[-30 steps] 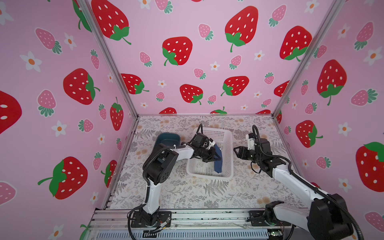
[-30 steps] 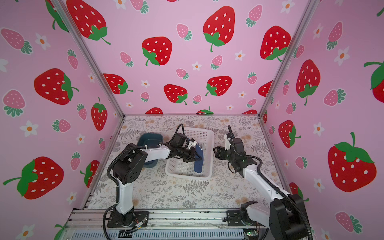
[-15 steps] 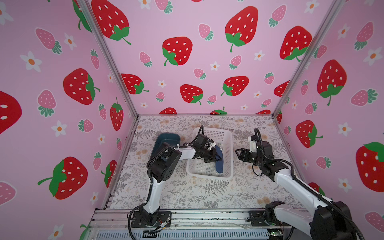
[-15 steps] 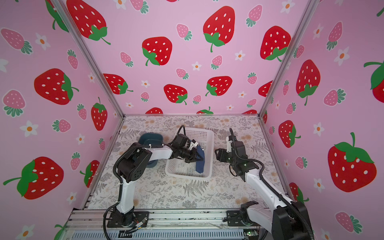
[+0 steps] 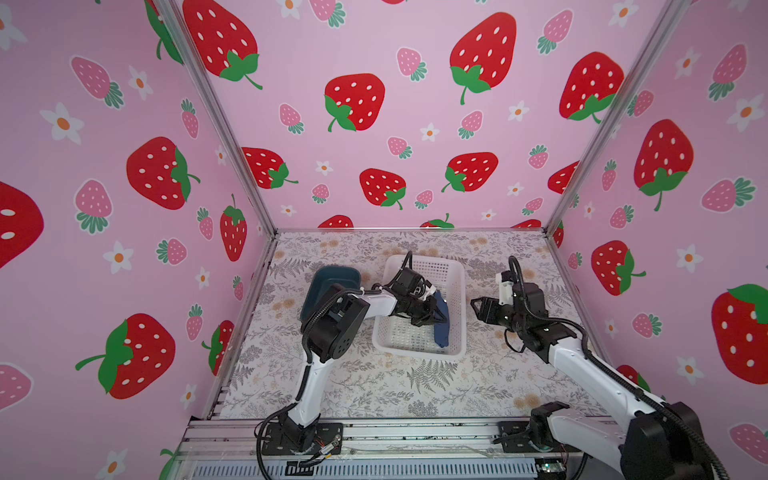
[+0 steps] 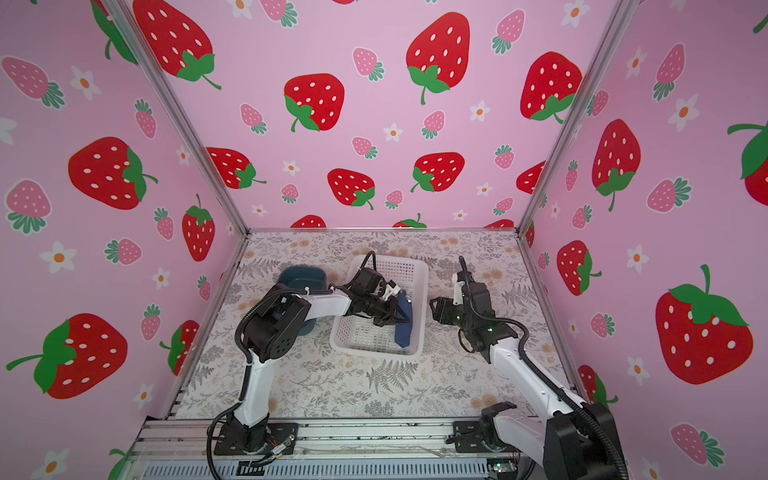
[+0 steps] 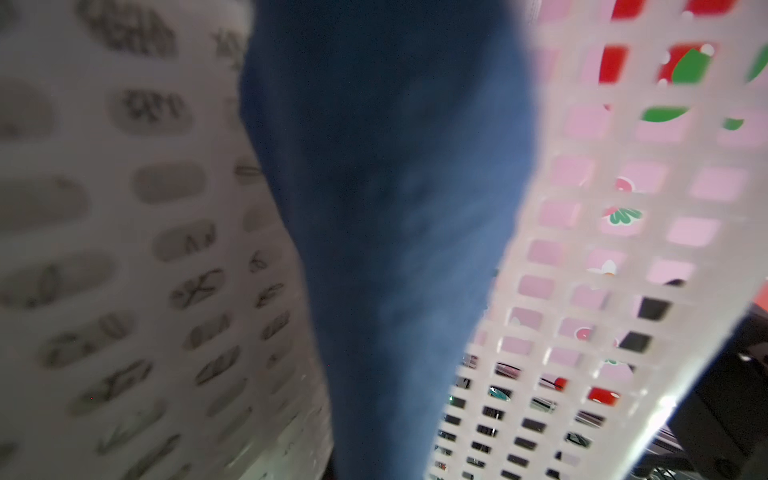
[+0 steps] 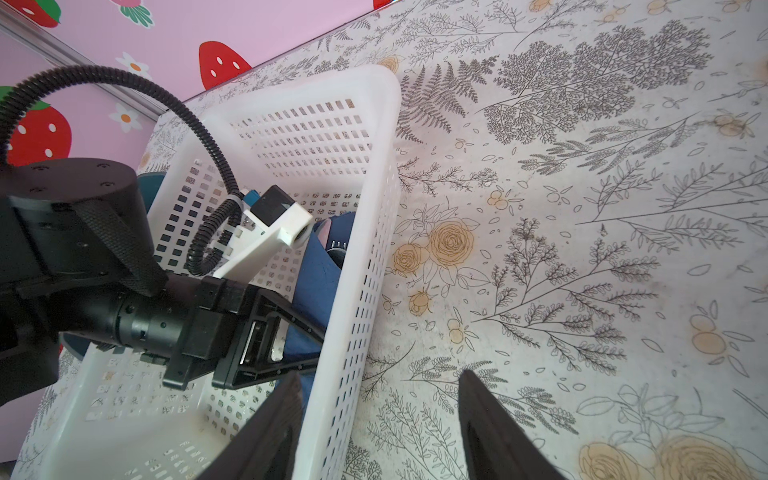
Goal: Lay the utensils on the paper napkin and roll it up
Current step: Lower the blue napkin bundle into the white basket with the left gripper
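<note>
Now the left gripper [image 5: 434, 318] reaches into the white basket [image 5: 415, 354]. It is clenched on the paper napkin [image 5: 441, 332], a rolled navy bundle lying along the inside of the basket's right wall. Compared with a second ago, the bundle and the grip look much the same, while the left arm's elbow has swung a little toward the basket. The right gripper [image 5: 476, 311] has drifted slightly away and hangs just outside that same wall, jaws spread, holding nothing and not touching the plastic. Only the perforated wall separates it from the bundle. A dark teal tub [image 5: 328, 282] sits just beside the basket's left side, partly behind the left arm. Bare floral table [image 5: 415, 390] lies open in front of the basket and around the right arm. Pink walls close three sides.
</note>
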### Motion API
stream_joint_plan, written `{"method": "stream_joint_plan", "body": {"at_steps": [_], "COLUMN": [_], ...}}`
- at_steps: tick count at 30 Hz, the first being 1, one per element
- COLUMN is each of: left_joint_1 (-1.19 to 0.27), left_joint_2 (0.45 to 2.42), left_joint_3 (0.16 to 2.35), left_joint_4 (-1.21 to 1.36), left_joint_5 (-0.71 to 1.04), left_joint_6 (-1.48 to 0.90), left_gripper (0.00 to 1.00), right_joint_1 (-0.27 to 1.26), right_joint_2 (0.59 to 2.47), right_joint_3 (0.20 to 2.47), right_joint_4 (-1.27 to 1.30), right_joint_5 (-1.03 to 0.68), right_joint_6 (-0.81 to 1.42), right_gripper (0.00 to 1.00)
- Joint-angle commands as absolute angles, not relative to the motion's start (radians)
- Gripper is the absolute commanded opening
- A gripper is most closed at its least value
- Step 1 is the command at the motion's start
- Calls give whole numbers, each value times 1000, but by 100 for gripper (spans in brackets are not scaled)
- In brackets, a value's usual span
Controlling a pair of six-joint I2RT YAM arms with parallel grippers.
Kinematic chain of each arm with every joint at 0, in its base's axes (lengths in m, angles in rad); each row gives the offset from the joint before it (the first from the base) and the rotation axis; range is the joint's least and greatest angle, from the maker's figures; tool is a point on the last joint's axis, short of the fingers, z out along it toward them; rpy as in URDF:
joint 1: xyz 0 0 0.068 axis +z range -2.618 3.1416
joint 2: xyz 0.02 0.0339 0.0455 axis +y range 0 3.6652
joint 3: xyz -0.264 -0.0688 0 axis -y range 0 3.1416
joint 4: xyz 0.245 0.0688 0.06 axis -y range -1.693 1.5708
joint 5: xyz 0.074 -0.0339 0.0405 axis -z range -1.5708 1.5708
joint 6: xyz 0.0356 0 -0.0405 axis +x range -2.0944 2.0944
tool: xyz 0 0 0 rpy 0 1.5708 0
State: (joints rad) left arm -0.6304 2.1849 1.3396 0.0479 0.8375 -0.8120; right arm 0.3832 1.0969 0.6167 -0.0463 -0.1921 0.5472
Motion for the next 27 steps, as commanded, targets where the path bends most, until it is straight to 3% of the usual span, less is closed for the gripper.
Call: {"method": "stream_joint_plan", "body": {"at_steps": [1,10,27], "left_joint_1": [-639,-641,-644], "left_joint_2": [2207,2206,2149], "left_joint_3": [1380,1385,1398], "left_joint_4": [16,-90,-192], "left_joint_5": [845,776,655], "left_joint_6": [-796,-739,-691], "left_gripper": [5,21,43], "right_joint_1": [380,379,377], "right_joint_2": [1107,1108,1089], "right_joint_3": [617,618,648], "right_joint_4": [-50,-50,-78], "right_joint_5": [-194,-197,-193], "right_joint_6": [543,541,512], "right_gripper": [62,62,62]}}
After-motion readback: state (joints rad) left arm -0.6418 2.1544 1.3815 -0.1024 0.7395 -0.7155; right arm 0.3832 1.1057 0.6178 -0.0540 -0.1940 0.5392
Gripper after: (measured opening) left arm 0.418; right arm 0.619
